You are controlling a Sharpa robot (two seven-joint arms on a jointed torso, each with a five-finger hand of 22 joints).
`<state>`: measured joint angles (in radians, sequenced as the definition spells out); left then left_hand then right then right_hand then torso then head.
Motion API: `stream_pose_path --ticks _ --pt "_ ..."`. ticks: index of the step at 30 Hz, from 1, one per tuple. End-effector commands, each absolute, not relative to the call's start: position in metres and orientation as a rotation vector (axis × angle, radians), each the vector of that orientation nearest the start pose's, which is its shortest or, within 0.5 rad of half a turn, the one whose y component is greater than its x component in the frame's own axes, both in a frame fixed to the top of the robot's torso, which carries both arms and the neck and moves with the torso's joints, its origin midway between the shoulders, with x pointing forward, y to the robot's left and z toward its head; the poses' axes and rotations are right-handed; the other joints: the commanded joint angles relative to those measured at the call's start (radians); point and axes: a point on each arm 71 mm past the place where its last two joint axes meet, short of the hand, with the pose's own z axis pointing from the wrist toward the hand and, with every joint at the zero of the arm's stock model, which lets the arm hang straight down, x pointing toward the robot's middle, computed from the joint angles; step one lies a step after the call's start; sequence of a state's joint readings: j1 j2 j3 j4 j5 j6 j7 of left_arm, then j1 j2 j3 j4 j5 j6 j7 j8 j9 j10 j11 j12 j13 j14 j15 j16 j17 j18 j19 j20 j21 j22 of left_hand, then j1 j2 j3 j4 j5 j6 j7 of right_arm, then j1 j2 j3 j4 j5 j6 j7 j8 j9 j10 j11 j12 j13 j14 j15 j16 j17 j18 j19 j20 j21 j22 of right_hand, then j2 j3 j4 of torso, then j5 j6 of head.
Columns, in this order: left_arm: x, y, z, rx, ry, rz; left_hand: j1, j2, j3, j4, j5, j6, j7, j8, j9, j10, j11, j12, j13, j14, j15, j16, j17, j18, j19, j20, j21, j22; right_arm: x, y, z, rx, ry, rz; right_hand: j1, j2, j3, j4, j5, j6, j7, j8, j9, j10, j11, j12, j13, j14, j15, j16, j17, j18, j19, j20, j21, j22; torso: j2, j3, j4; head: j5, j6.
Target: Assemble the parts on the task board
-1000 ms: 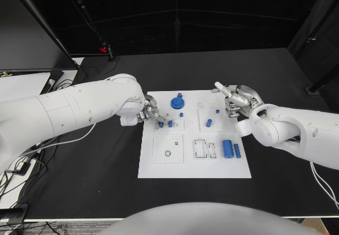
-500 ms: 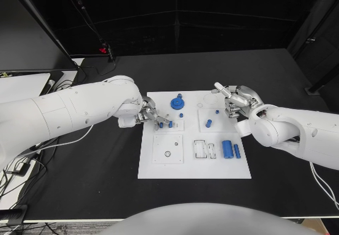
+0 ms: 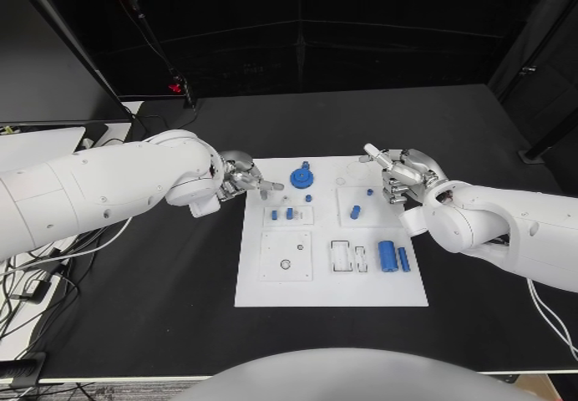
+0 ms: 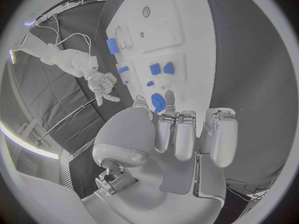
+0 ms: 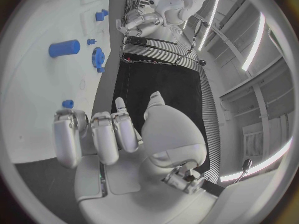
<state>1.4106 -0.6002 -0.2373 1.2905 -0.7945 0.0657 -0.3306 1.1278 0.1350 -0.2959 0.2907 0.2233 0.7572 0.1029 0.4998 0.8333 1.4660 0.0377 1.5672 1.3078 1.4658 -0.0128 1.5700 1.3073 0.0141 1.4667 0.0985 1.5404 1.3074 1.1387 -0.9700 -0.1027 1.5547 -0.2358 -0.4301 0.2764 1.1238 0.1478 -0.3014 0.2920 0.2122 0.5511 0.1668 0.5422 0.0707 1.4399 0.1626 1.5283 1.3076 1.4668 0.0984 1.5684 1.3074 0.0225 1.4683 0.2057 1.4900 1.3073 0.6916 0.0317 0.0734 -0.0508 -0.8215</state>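
The black desk [image 3: 144, 292] carries the white task board [image 3: 332, 288] at its middle, a long plate running away from the robot.

The left hand [image 3: 241, 180] sits at the board's left edge near the far end, above the desk beside the plate. In the left wrist view its fingers [image 4: 186, 134] lie side by side and gently curled, with nothing between them; it holds no part. The right hand [image 3: 403, 177] hovers over the board's far right corner. Its fingers [image 5: 93, 134] are likewise bent together in a row with nothing visibly in them, though whether a small piece hides behind the fingertips I cannot tell from the head view.

On the board, largest first: a blue gear [image 3: 301, 176] with a short stem stands at the far end, just beside the left hand's fingertips but apart from them. A blue cylinder [image 3: 387, 254] lies on its side toward the right edge, with a thinner blue bar [image 3: 403, 258] just beside it on the outer side. A blue peg [image 3: 356, 210] stands tilted in the right-hand panel near the right hand. Two small blue pieces [image 3: 282, 215] sit together in the small left panel. A tiny blue stud [image 3: 308, 197] stands between the gear and those pieces.
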Motion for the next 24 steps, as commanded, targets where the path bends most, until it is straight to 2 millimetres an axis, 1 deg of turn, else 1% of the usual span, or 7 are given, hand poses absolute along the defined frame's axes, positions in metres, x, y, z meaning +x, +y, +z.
stream_pose_path --ticks 1,5,6,10,12,17,24 --pt "0.534 0.151 -0.172 -0.313 1.970 -0.880 0.034 -0.009 -0.011 -0.003 0.019 -0.036 0.008 0.016 -0.015 0.032 0.011 -0.056 0.213 0.105 0.012 0.001 0.264 -0.006 0.077 0.013 0.009 0.253 0.461 -0.268 -0.228 1.028 1.556 1.187 -0.001 0.008 -0.007 0.000 0.005 -0.004 0.068 0.005 -0.001 0.000 0.000 -0.003 0.147 0.104 0.006 0.002 0.263 0.008 0.005 0.007 -0.005 0.223 0.001 -0.0004 -0.0005 0.000 0.000" --pt "0.534 0.152 -0.158 -0.356 1.791 -1.007 0.083 -0.016 -0.022 -0.002 0.040 -0.064 0.022 0.020 -0.084 -0.519 0.025 -0.573 -0.201 0.105 0.023 0.001 0.264 0.002 0.047 0.023 -0.013 0.241 0.461 -0.268 -0.228 1.027 1.554 1.187 -0.001 0.008 -0.007 0.000 0.005 -0.004 0.068 0.005 -0.001 0.000 0.000 -0.003 0.147 0.104 0.006 0.002 0.263 0.008 0.005 0.007 -0.005 0.223 0.001 -0.0020 -0.0018 -0.001 0.000" --pt "0.534 0.152 -0.155 -0.363 1.749 -1.040 0.103 -0.016 -0.022 -0.002 0.046 -0.078 0.029 0.013 -0.103 -0.608 0.032 -0.679 -0.286 0.105 0.029 0.001 0.264 0.004 0.041 0.026 -0.017 0.239 0.461 -0.268 -0.228 1.027 1.553 1.187 -0.001 0.008 -0.007 0.000 0.005 -0.004 0.068 0.005 -0.001 0.000 0.000 -0.003 0.147 0.104 0.006 0.002 0.263 0.008 0.005 0.007 -0.005 0.223 0.001 -0.0027 -0.0033 0.000 0.000" --pt "0.533 0.147 -0.147 -0.330 1.592 -1.157 0.221 -0.029 -0.008 -0.009 0.088 -0.138 0.065 -0.033 -0.186 -0.753 0.071 -0.923 -0.505 0.105 0.059 0.001 0.264 -0.002 0.060 0.048 -0.002 0.247 0.460 -0.269 -0.227 1.025 1.548 1.188 -0.001 0.009 -0.007 0.000 0.005 -0.004 0.068 0.006 -0.001 0.000 0.000 -0.003 0.147 0.104 0.006 0.002 0.263 0.008 0.005 0.007 -0.005 0.223 0.001 -0.0016 -0.0030 0.001 0.002" --pt "0.532 0.143 -0.147 -0.292 1.543 -1.186 0.291 -0.043 0.005 -0.020 0.118 -0.171 0.080 -0.063 -0.224 -0.773 0.088 -0.981 -0.574 0.105 0.073 0.001 0.264 -0.007 0.078 0.060 0.011 0.254 0.460 -0.269 -0.227 1.023 1.546 1.190 -0.001 0.009 -0.007 0.000 0.006 -0.004 0.068 0.006 -0.001 0.000 0.000 -0.003 0.147 0.104 0.006 0.002 0.263 0.008 0.005 0.007 -0.005 0.223 0.001 -0.0019 -0.0037 0.001 0.004" --pt "0.531 0.133 -0.152 -0.149 1.463 -1.187 0.403 -0.075 0.030 -0.021 0.126 -0.216 0.108 -0.127 -0.321 -0.818 0.116 -1.077 -0.714 0.105 0.099 0.001 0.264 -0.011 0.095 0.087 0.024 0.260 0.460 -0.269 -0.226 1.019 1.541 1.194 -0.001 0.009 -0.007 -0.001 0.006 -0.004 0.068 0.006 -0.001 0.000 0.000 -0.003 0.147 0.104 0.006 0.002 0.263 0.008 0.005 0.007 -0.005 0.223 0.001 -0.0010 -0.0026 0.003 0.009" --pt "0.527 0.115 -0.165 0.197 1.381 -1.129 0.481 -0.129 0.119 -0.002 0.039 -0.150 0.107 -0.151 -0.437 -0.794 0.117 -1.133 -0.873 0.105 0.100 0.001 0.264 -0.014 0.104 0.095 0.030 0.263 0.460 -0.268 -0.226 1.011 1.531 1.202 0.000 0.010 -0.007 -0.001 0.009 -0.004 0.068 0.007 -0.001 0.000 0.000 -0.002 0.147 0.104 0.006 0.002 0.263 0.008 0.006 0.007 -0.004 0.223 0.002 -0.0024 -0.0040 0.001 0.016"
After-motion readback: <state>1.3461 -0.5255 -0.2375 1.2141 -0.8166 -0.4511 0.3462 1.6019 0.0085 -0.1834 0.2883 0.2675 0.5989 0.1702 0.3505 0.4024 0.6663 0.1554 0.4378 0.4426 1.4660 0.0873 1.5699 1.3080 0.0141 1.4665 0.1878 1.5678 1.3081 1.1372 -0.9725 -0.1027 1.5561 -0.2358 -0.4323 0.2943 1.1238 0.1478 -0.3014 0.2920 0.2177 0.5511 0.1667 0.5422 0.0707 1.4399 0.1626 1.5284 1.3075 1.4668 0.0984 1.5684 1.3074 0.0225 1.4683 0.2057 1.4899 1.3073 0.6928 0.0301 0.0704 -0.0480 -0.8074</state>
